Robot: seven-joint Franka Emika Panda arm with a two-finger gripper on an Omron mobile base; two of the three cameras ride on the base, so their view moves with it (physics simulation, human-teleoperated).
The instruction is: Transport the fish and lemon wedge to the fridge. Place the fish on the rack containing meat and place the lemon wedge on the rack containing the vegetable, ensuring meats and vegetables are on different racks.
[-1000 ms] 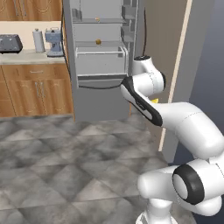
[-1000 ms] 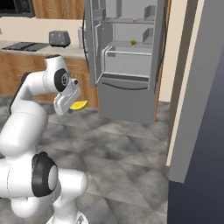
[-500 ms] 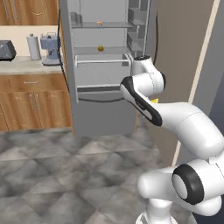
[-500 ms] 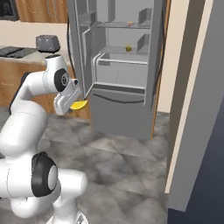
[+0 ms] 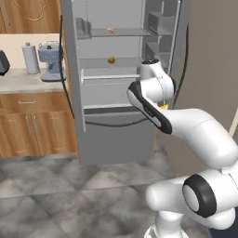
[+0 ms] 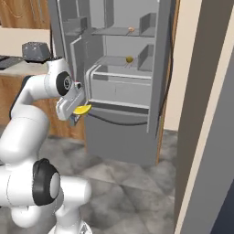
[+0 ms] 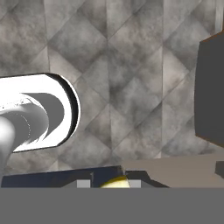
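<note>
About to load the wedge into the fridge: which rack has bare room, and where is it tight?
The gripper holds the lemon wedge outside the fridge. The middle rack is bare to both sides of the vegetable; the top rack is bare left of the meat. It looks tight at the right-hand door bins.

My gripper [image 6: 77, 114] is white and dark; the lemon wedge [image 6: 82, 109] bright yellow; the fridge [image 5: 116, 135] grey steel; the floor [image 5: 51, 195] mottled grey tile.
</note>
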